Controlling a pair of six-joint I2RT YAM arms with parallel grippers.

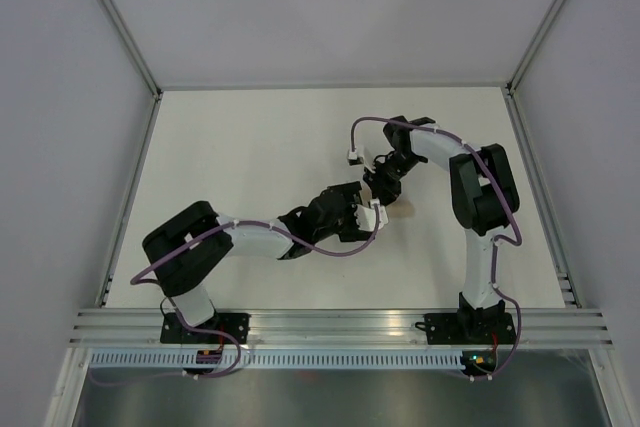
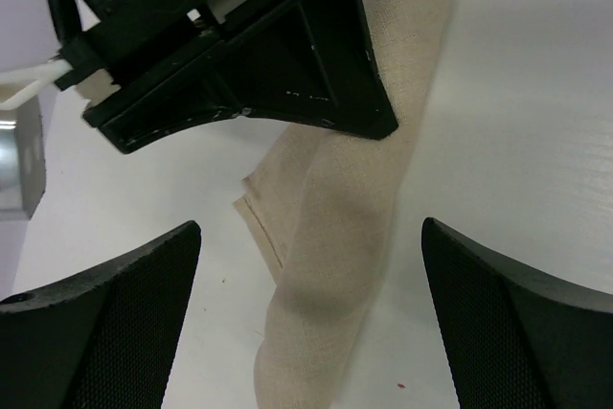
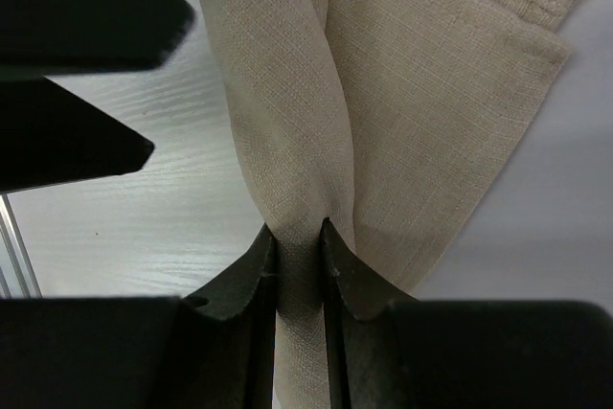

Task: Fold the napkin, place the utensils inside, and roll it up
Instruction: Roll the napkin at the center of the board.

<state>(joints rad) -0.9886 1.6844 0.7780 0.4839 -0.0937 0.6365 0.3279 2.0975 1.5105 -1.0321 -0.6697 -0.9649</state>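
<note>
The napkin is a beige cloth rolled into a long bundle on the white table, with a hemmed corner sticking out at its left side. My left gripper is open, its fingers wide apart on either side of the roll and not touching it. My right gripper is shut on the napkin, pinching a narrow rolled part, and loose folded layers spread out beyond the jaws. From above, both grippers meet mid-table, and only a sliver of the napkin shows. The utensils are hidden.
The white table is enclosed by white walls with metal frame posts at the sides. An aluminium rail runs along the near edge, carrying both arm bases. The right gripper's black body hangs just above the roll.
</note>
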